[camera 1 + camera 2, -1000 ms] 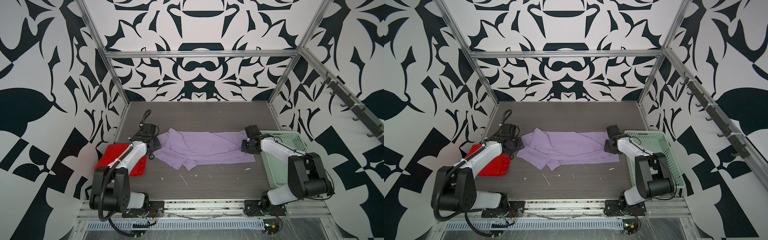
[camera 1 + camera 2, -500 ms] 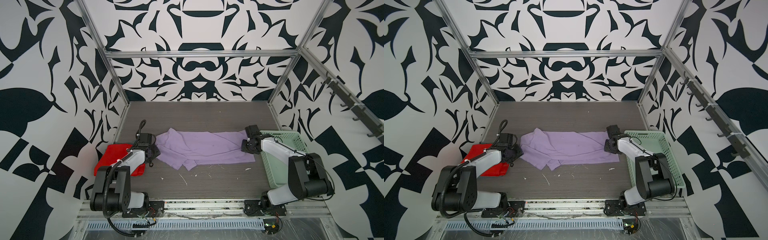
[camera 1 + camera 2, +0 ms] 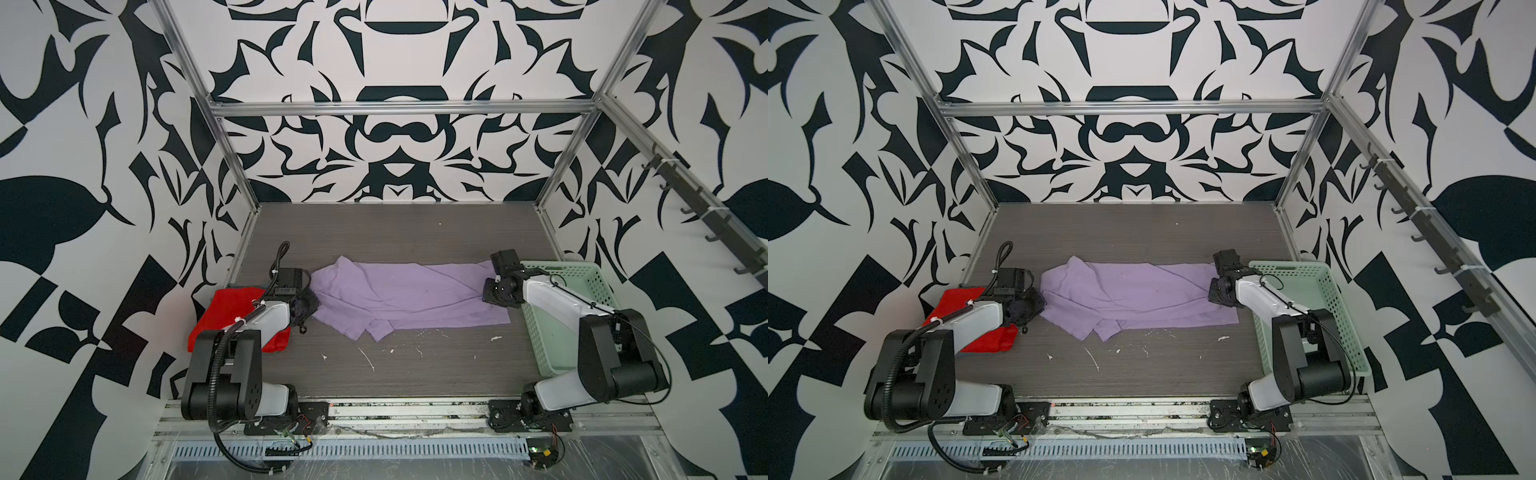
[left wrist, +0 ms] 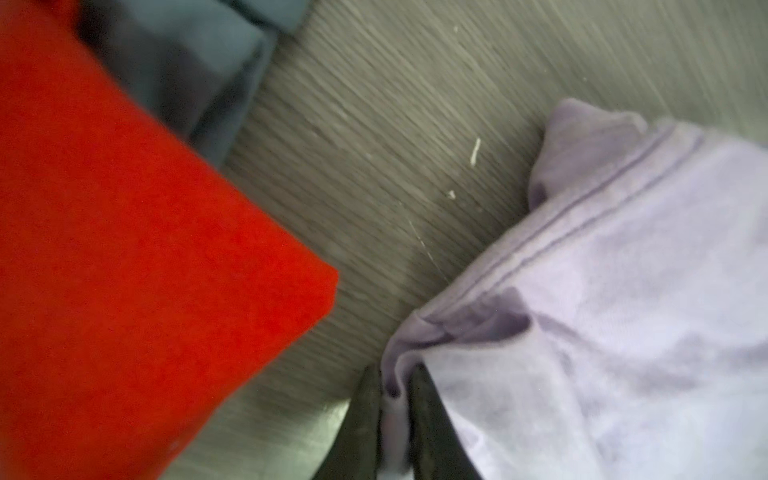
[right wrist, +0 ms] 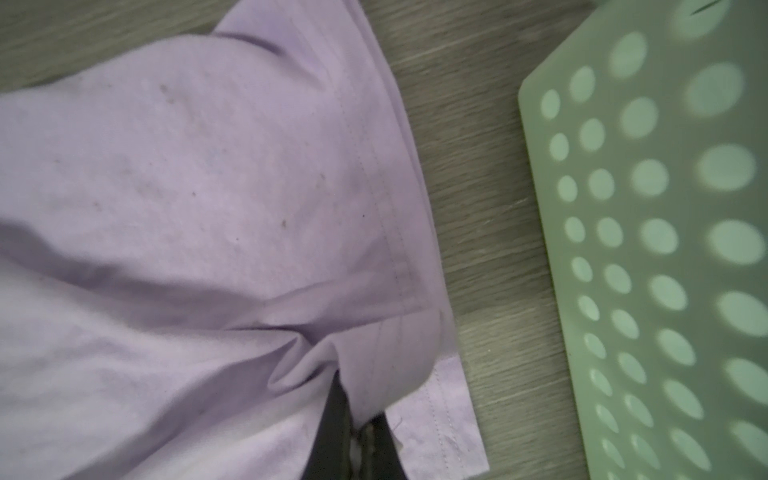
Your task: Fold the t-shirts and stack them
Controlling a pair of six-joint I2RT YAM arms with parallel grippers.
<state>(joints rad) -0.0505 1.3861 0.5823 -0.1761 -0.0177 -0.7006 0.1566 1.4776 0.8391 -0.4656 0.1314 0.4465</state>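
Lavender t-shirt (image 3: pixel 407 295) spread out, left claw (image 4: pixel 392 397) clamped on one edge, right claw (image 5: pixel 357 432) clamped on hem

In both top views the left arm (image 3: pixel 268 313) stretches low from the lower left toward mid-frame; the left gripper (image 4: pixel 397 382) pinches a fold of the lavender t-shirt (image 4: pixel 623 291) between nearly closed fingers; the right arm (image 3: pixel 552 296) reaches in from the lower right, forearm level; the right gripper (image 5: pixel 355 409) is clamped tight on the same shirt's hem.
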